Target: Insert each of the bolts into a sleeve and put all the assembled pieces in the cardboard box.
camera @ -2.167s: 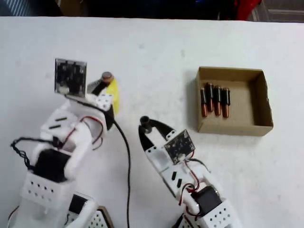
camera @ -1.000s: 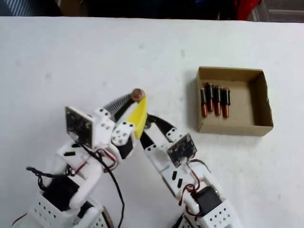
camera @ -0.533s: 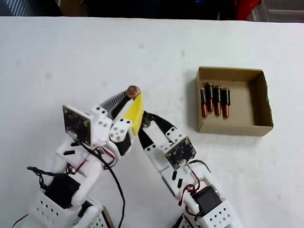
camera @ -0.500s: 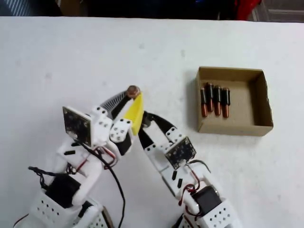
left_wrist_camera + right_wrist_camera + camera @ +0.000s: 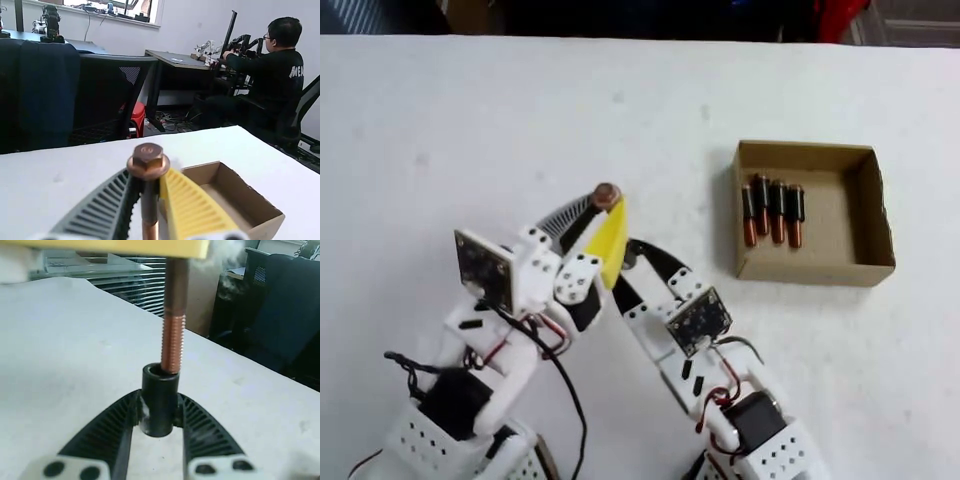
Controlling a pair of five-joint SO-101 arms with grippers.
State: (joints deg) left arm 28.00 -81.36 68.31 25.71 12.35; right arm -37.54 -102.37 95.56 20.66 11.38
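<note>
Right arm, near table edge: reaches away from its base, angled toward the left arm. Right gripper (image 5: 159, 412) sits low over the table (image 5: 720, 90), jaws narrow and clamped on a black sleeve (image 5: 159, 400). The sleeve stands upright between the black fingertips, open end up.

Left arm, beside it: raised, wrist turned toward the right arm. Left gripper (image 5: 146, 175) has one grey and one yellow finger, closed on the copper bolt (image 5: 147, 162) just under its hex head. The bolt hangs vertical, head up. In the high view the left gripper (image 5: 603, 205) lies just left of the right gripper (image 5: 630, 262), yellow finger overlapping it.

Meeting point: the threaded tip of the bolt (image 5: 173, 340) is at the sleeve's mouth, toward the far rim. Whether it has entered, cannot tell.

Farther right: cardboard box (image 5: 810, 272), well apart from both grippers. Four assembled pieces (image 5: 772, 212) lie side by side against its left part, copper ends toward the arms.

Change: about two seconds ago the left arm held the bolt well left of the sleeve. It has swung across. In the last half second the bolt head shifted slightly right. The right arm barely moved.
</note>
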